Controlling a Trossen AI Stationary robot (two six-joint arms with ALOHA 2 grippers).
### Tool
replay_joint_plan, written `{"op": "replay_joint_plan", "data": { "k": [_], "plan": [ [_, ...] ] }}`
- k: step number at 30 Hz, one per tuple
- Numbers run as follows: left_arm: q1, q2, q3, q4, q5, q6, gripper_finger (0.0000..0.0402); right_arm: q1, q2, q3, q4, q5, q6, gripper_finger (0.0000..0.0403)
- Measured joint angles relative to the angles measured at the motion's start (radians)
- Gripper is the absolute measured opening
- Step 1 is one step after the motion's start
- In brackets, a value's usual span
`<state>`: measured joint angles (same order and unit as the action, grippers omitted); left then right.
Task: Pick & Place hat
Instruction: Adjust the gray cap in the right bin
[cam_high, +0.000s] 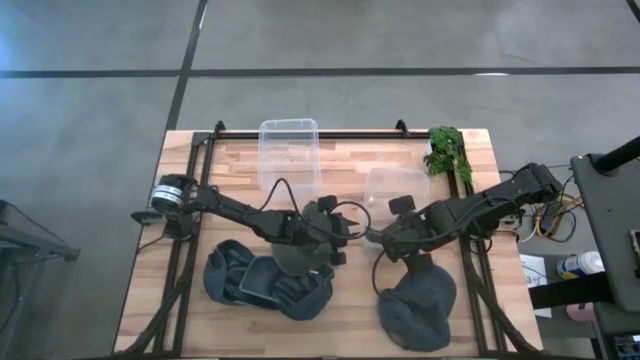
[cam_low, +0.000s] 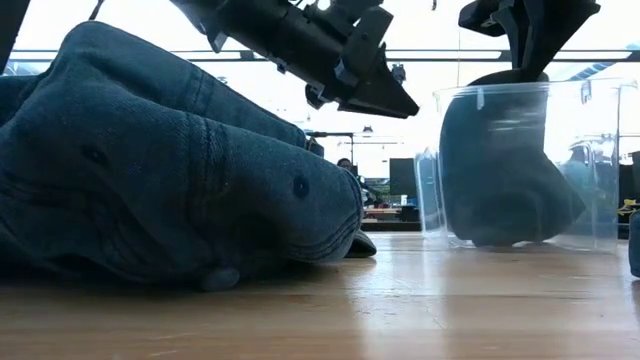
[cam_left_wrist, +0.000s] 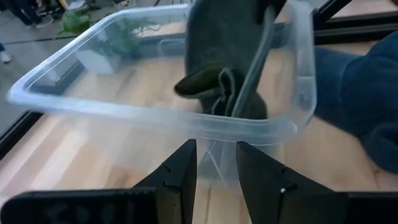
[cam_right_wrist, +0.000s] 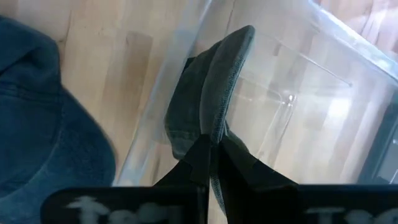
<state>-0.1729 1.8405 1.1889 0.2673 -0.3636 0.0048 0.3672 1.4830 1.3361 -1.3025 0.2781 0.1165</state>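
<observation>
Denim hats lie nearest: one pile in front of the clear container, another beside it. Over that container the right gripper has its fingers clamped together on a dark hat, hanging inside the box. The left gripper, fingers apart, hangs empty beside the container.

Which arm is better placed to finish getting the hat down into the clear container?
The right. The right gripper is shut on the dark hat, which hangs partly inside the clear container. The left gripper is empty beside the container, so it probably should stay there.
</observation>
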Motion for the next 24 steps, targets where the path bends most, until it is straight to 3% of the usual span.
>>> {"op": "replay_joint_plan", "data": {
  "k": [7, 17, 21, 24],
  "plan": [
    [-0.004, 0.001, 0.000, 0.037, 0.023, -0.002, 0.0110, -0.016, 0.000, 0.000, 0.039, 0.071, -0.013, 0.0013],
    [-0.006, 0.011, 0.000, 0.090, 0.065, -0.002, 0.0110, -0.056, 0.012, 0.001, 0.111, 0.152, 0.257, 0.0013],
    [-0.006, 0.032, 0.006, 0.123, 0.076, 0.010, 0.0110, -0.059, 0.050, 0.004, 0.177, 0.100, 0.232, 0.0013],
    [-0.019, 0.027, 0.026, 0.056, 0.041, 0.042, 0.0110, -0.053, 0.086, 0.023, 0.110, 0.091, 0.225, 0.0013]
  ]
}}
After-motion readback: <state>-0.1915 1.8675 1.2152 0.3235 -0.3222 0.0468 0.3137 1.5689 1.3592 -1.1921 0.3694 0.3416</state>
